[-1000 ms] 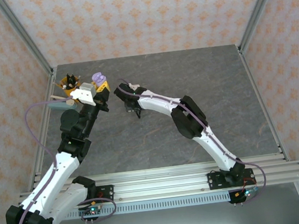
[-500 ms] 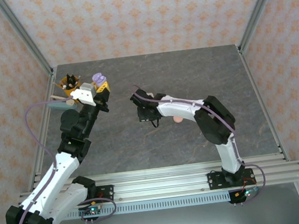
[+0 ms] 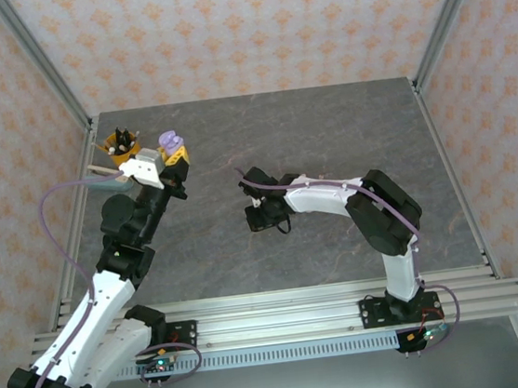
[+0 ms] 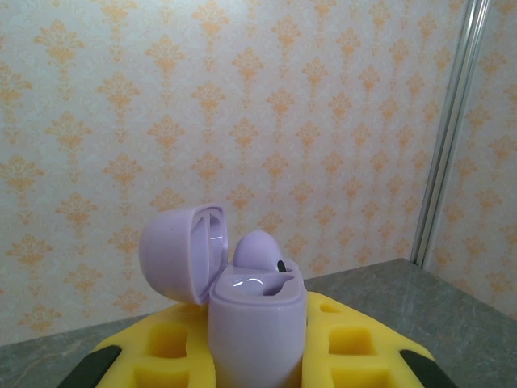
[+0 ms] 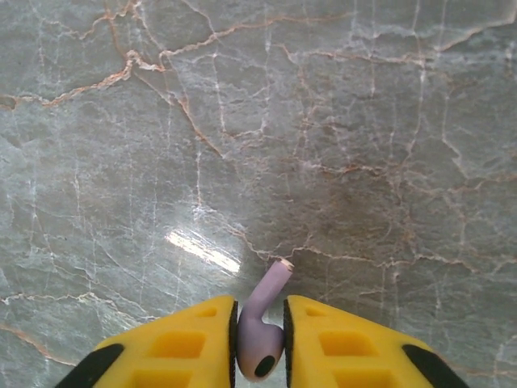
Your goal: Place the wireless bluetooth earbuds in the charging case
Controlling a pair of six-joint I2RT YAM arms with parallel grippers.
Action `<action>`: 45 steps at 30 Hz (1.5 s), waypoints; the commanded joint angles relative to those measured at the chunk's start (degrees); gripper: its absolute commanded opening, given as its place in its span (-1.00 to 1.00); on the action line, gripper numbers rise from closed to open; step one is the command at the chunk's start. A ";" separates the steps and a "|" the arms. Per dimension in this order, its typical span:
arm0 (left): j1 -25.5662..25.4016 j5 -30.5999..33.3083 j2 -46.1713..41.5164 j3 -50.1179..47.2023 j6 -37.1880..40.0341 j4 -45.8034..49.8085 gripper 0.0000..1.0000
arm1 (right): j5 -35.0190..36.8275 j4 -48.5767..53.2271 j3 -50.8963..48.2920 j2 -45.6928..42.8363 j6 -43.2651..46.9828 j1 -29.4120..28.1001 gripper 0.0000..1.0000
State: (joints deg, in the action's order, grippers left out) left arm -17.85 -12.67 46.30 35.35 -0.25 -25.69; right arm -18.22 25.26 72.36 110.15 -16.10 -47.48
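Earbud [image 5: 260, 331] pinched, bare table [image 5: 339, 121] ahead, case [image 4: 257, 323] held

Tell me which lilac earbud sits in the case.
The bud in the open lilac case held by the left gripper; the other bud is pinched in the right gripper.
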 commanded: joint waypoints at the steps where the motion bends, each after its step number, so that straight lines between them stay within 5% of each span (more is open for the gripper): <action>1: 0.36 -0.96 -1.71 -0.98 -1.06 0.81 -1.00 | 1.93 1.02 0.90 -0.94 0.65 -0.22 -0.36; 15: 0.36 -0.96 -1.57 -1.36 -1.15 0.36 -1.00 | 0.91 -1.97 -5.25 -10.79 -17.39 -4.93 0.01; 45: 0.35 -0.96 -1.30 -0.55 -0.85 1.52 -1.00 | 3.98 1.84 9.47 5.47 -11.97 -4.14 -0.01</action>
State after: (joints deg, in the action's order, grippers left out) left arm -17.85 -13.04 45.04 34.37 -0.64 -23.70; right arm -15.46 25.43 79.33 114.89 -29.69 -52.82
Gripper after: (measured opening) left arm 0.176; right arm 0.499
